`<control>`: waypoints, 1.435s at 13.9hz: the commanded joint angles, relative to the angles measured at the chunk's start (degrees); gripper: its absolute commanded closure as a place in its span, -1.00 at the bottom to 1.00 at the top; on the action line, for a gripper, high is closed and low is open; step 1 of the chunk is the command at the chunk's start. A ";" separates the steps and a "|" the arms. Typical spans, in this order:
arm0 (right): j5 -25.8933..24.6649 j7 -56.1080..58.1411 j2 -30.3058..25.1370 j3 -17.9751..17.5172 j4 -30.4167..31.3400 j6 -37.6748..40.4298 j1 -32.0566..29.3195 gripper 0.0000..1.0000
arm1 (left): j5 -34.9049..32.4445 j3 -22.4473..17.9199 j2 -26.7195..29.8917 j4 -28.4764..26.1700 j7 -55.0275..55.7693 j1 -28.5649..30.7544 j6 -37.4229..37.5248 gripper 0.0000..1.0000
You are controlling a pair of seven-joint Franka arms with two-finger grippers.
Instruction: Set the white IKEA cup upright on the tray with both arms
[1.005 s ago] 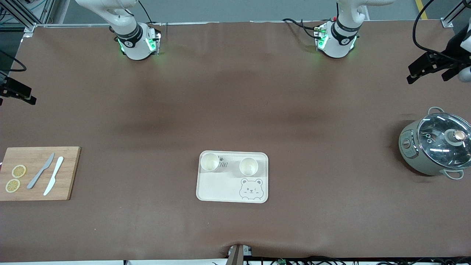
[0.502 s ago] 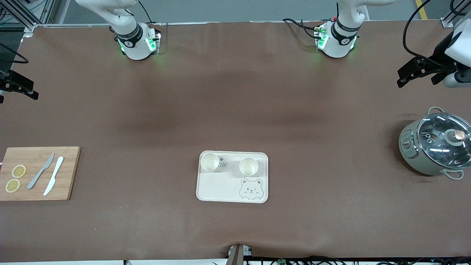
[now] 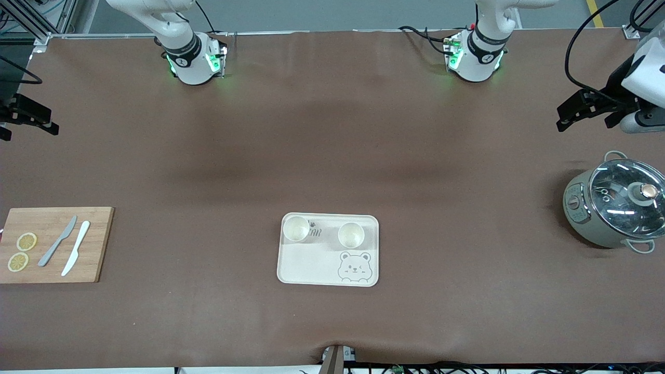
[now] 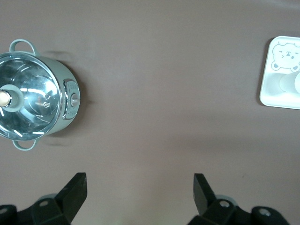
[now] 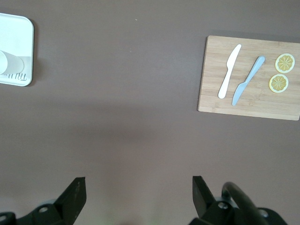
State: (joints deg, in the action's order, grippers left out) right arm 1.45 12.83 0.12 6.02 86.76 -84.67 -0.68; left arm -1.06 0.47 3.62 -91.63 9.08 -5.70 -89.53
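Observation:
The cream tray (image 3: 311,270) with the bear face lies at the table's middle, near the front camera. Two white cups stand upright on its farther half: one (image 3: 296,228) at the corner toward the right arm's end, the other (image 3: 350,235) beside the lettering. My left gripper (image 3: 563,118) is open and empty, up over the table's left arm's end, near the pot. My right gripper (image 3: 51,122) is open and empty over the right arm's end. The left wrist view shows open fingers (image 4: 75,192) and the tray's edge (image 4: 276,96). The right wrist view shows open fingers (image 5: 75,194) and a tray corner (image 5: 18,82).
A grey-green pot (image 3: 615,208) with a glass lid stands at the left arm's end. A wooden cutting board (image 3: 57,244) with two knives and two lemon slices lies at the right arm's end. It also shows in the right wrist view (image 5: 251,77).
Both grippers have drifted a little inward over the table's ends, the left one more. The cups and tray have not moved.

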 commanded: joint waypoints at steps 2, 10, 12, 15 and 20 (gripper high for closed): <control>0.31 0.45 -1.00 0.14 -0.01 1.35 -0.38 -1.00 | 0.53 1.46 -2.21 3.04 0.59 0.07 0.32 -1.00; 0.22 0.36 -1.08 0.13 -0.01 2.05 -0.38 -1.00 | 0.53 1.64 -2.04 3.12 0.41 0.16 0.32 -1.00; 0.22 0.36 -1.08 0.13 -0.01 2.66 -0.29 -1.00 | 0.53 1.64 -1.95 3.13 0.50 0.25 0.32 -1.00; -0.39 0.27 -1.08 0.13 -0.01 2.66 -0.29 -1.00 | 0.79 1.64 -1.52 3.13 0.59 0.43 0.41 -1.00; -0.57 -4.63 -1.08 -0.13 -0.01 2.75 -0.20 -1.00 | 0.09 1.55 -1.16 3.04 -0.11 0.95 1.02 -1.00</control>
State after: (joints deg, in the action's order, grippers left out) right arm 1.25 11.47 0.04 6.29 86.70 -82.66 -0.72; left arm -1.06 1.69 2.19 -89.11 9.17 -5.45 -89.36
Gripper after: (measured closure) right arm 0.000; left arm 0.000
